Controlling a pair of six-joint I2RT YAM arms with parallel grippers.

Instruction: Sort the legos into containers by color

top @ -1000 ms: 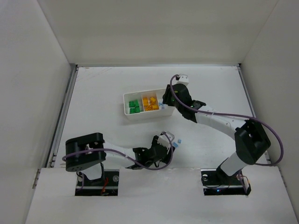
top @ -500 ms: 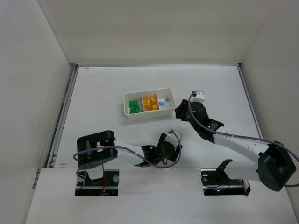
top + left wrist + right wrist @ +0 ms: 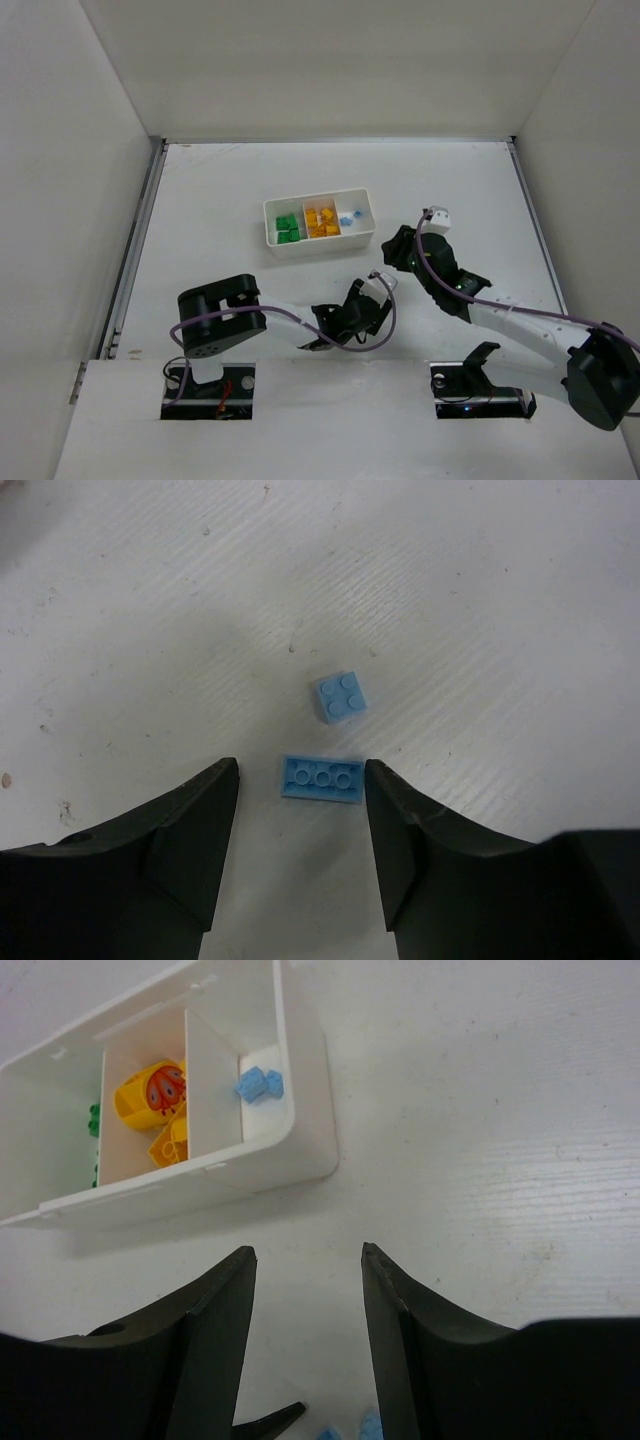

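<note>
The white three-compartment tray (image 3: 318, 240) holds green bricks (image 3: 288, 228), yellow-orange bricks (image 3: 321, 221) and pale blue bricks (image 3: 349, 217). In the right wrist view the tray (image 3: 300, 1110) shows yellow-orange bricks (image 3: 160, 1092), one with red, and blue bricks (image 3: 260, 1083). My left gripper (image 3: 376, 292) (image 3: 300, 772) is open low over the table, with a flat blue brick (image 3: 322, 779) lying studs-down between its fingertips. A square blue brick (image 3: 340, 696) lies just beyond it. My right gripper (image 3: 394, 250) (image 3: 305, 1252) is open and empty, near the tray's right end.
White walls enclose the table on the left, back and right. The two grippers are close together near the table's middle; a left fingertip (image 3: 270, 1422) and the blue bricks (image 3: 368, 1426) show at the bottom of the right wrist view.
My right gripper has drawn back from over the tray's blue compartment toward the near right. My left gripper has moved right and forward, up to the two blue bricks.
</note>
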